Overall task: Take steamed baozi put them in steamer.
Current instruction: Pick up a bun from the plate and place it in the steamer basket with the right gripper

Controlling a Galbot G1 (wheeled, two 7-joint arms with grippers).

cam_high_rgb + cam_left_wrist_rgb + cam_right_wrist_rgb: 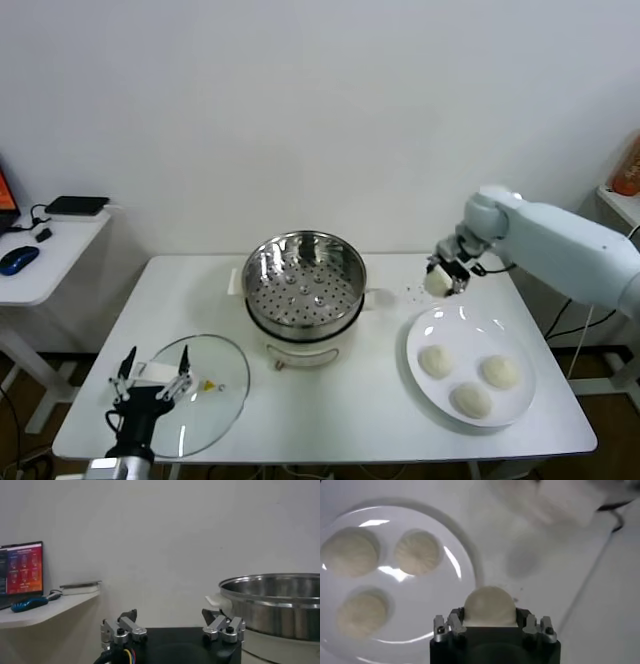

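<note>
My right gripper (pixel 440 281) hangs above the table between the steamer and the plate, shut on one cream-white baozi (pixel 489 605) that fills the space between its jaws. Three more baozi (pixel 436 361) (pixel 500 372) (pixel 471 401) lie on the white plate (pixel 455 321) below and in front of it. The steamer (pixel 304 284) is a shiny steel pot on a white base at the table's middle, its perforated tray bare. My left gripper (pixel 152 375) is parked open over the glass lid at the front left.
A round glass lid (pixel 210 385) lies flat at the table's front left. A side desk (pixel 40 260) with a blue mouse (pixel 18 259) stands to the left. An orange bottle (pixel 628 166) is on a shelf at far right.
</note>
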